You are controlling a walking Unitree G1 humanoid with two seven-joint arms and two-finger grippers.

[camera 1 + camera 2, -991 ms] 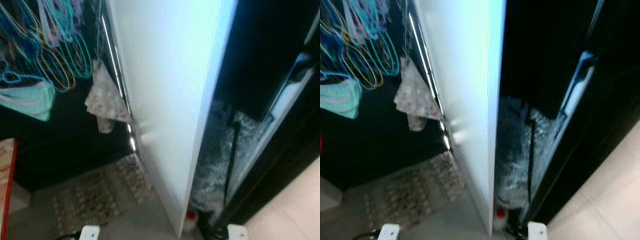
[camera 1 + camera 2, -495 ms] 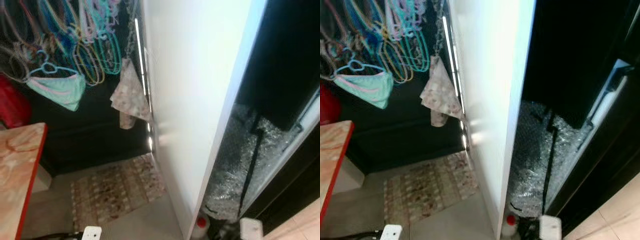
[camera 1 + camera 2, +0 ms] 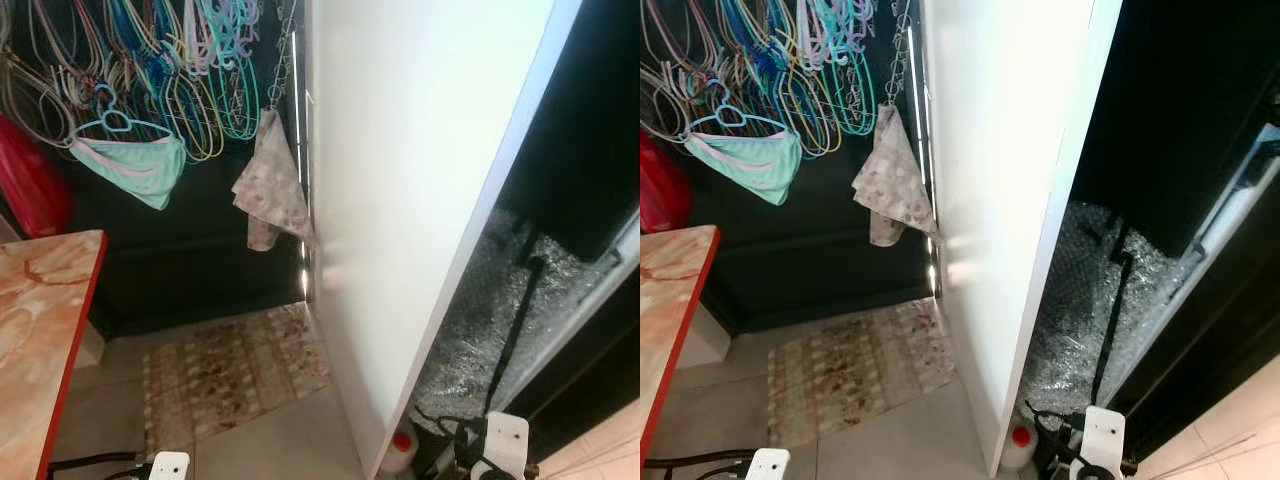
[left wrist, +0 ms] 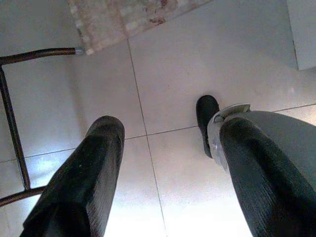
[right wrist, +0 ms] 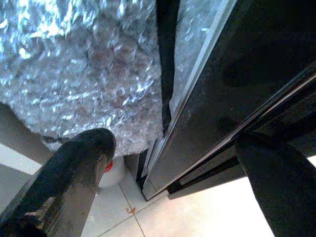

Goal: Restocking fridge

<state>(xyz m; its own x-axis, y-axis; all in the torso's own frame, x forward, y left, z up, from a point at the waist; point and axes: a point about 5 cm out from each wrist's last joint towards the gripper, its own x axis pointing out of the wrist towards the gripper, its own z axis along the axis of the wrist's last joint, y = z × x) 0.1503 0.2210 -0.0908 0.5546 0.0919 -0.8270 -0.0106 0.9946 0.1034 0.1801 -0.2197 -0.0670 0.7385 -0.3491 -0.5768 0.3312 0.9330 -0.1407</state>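
Observation:
A tall white panel stands straight ahead, edge on. To its right is a glossy black appliance front with a silver strip. Crumpled bubble wrap fills the gap between them, and a small red-capped bottle sits on the floor at its foot. My left gripper hangs low over pale floor tiles, open, with nothing between its fingers. My right gripper hangs by the bubble wrap and the base of the black appliance, also open with nothing held.
A patterned rug lies on the floor left of the white panel. Above it hang several coloured hangers, a green garment and a cloth. A marble-look table with a red edge stands at the left. A dark metal frame is by the left gripper.
The whole picture has shifted and sharpened as the camera moved: the table, red bag and more hangers have come into view at the left. Nothing in the scene itself has moved.

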